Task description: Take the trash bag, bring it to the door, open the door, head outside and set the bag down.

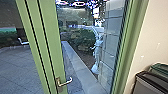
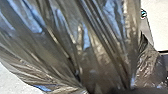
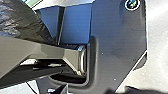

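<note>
Trash bag [image 2: 100, 50]: wrinkled plastic, very near the left wrist camera.
Left arm: its wrist looks closely on the bag.
Right arm: its wrist looks on the robot's dark plate [image 3: 117, 45].
Left gripper, right gripper: how open, what they hold, I cannot tell.
Door handle [image 1: 65, 82]: in the lower left of head view.

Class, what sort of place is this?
Probably a building's doorway onto a paved yard: a green-framed door with a silver lever handle, grey paving slabs and leafy green bushes beyond the glass.
</note>
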